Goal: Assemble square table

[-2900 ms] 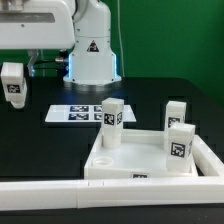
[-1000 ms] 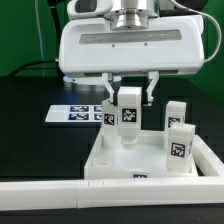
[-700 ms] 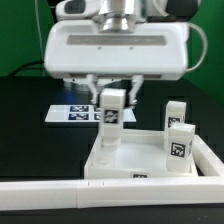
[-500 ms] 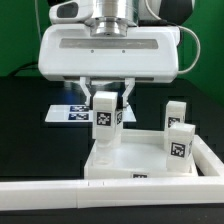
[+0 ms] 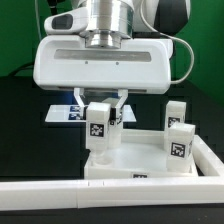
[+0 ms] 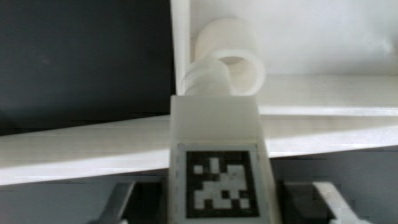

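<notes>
My gripper [image 5: 101,108] is shut on a white leg block [image 5: 97,124] with a tag and holds it upright. The block's lower end is over the near corner of the square tabletop [image 5: 140,166] on the exterior view's left, low inside the rim. A second leg [image 5: 117,114] stands just behind it, mostly hidden. Two more legs [image 5: 177,112] [image 5: 180,143] stand on the exterior view's right. In the wrist view the held leg [image 6: 219,150] runs between my fingers [image 6: 128,200], and its rounded end is over the tabletop [image 6: 320,60].
A long white bar fence [image 5: 60,195] runs along the front and up the exterior view's right side [image 5: 212,158] of the tabletop. The marker board [image 5: 60,113] lies on the black table behind, partly hidden by my gripper.
My gripper came in from the exterior view's left with the leg. Over the last second it moved back leftward and down, lowering the leg toward the tabletop's near left corner.
</notes>
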You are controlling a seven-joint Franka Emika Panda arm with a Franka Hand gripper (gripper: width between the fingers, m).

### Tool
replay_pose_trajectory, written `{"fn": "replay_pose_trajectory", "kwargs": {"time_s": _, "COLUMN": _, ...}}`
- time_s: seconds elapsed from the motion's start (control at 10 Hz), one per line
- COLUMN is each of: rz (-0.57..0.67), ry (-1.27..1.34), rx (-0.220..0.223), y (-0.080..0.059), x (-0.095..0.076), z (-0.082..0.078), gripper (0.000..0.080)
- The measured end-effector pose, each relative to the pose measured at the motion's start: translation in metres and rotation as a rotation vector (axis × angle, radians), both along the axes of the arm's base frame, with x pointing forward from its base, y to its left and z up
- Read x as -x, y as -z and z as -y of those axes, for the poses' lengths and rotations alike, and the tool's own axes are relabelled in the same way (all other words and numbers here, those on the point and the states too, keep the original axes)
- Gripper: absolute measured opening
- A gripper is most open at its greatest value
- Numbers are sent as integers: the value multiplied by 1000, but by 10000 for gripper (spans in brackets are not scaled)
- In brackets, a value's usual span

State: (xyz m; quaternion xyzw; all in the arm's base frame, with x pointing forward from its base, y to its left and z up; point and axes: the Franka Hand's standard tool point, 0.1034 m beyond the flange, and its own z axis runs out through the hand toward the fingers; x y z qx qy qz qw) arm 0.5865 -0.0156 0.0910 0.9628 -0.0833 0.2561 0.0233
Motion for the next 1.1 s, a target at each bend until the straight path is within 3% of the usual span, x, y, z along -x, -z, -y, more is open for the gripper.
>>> {"fn": "replay_pose_trajectory", "kwargs": {"time_s": 0.2, "rz": 0, "ry": -13, "rx": -2, "y": 0, "x": -1, "z": -9, "gripper": 290}}
{"fn": "replay_pose_trajectory", "kwargs": {"time_s": 0.7, "rz": -16, "ry": -15, "rx": 5, "y": 13, "x": 4, "z": -8, "gripper": 290}}
{"fn": "replay_pose_trajectory", "kwargs": {"time_s": 1.1, "rz": 43, "ry": -13, "rx": 34, "y": 13, "x": -2, "z": -5, "gripper": 290}}
